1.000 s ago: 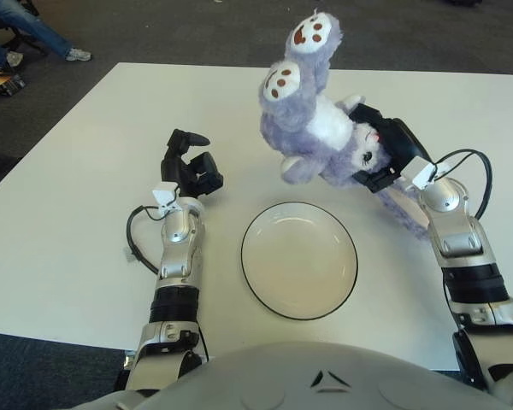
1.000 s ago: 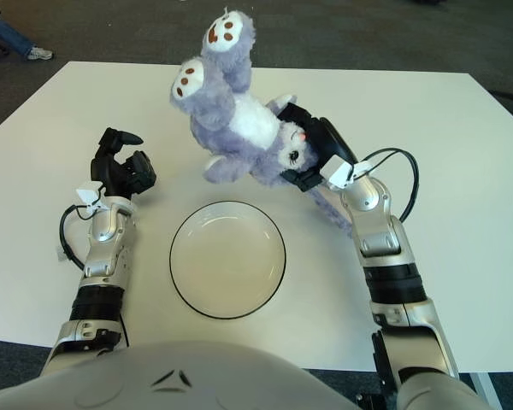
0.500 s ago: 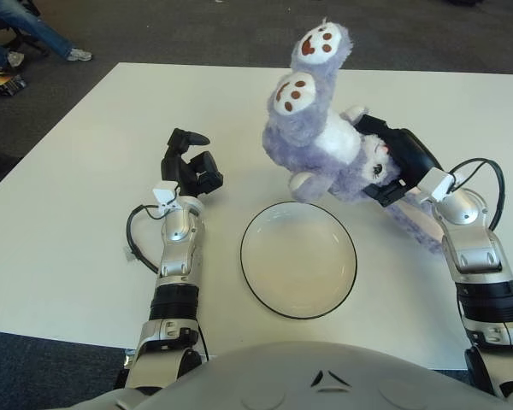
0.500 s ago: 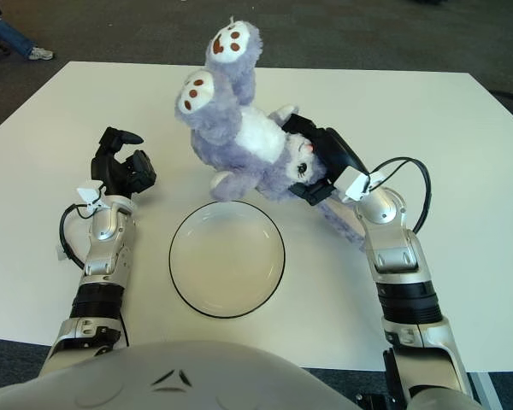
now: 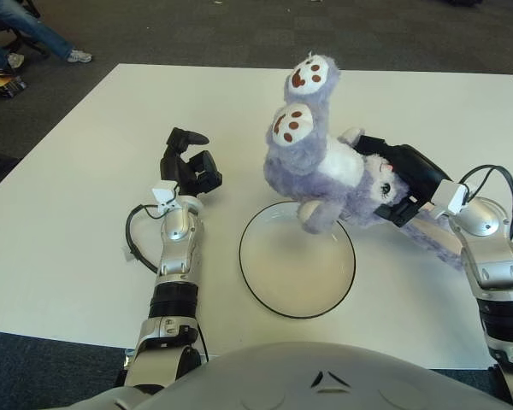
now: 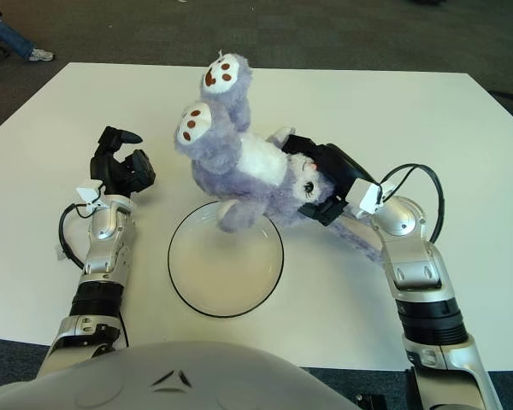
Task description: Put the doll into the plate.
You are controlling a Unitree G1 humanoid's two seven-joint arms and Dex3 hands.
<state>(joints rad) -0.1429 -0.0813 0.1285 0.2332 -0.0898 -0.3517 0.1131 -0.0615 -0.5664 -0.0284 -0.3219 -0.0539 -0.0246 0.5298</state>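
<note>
The purple plush doll with a white belly hangs upside down, its brown-padded feet up in the air. My right hand is shut on its head, holding it at the far right rim of the white plate, which has a dark edge. One doll arm dangles over the plate's far rim. A long purple ear trails under my right forearm. My left hand shows left of the plate, fingers curled and holding nothing.
The white table runs wide on both sides, with dark carpet beyond its edges. A person's legs show at the far left corner. A black cable loops beside my left forearm.
My right hand has carried the doll down and toward me, from beyond the plate to over its far rim. The doll's feet sank lower. My left hand stayed still.
</note>
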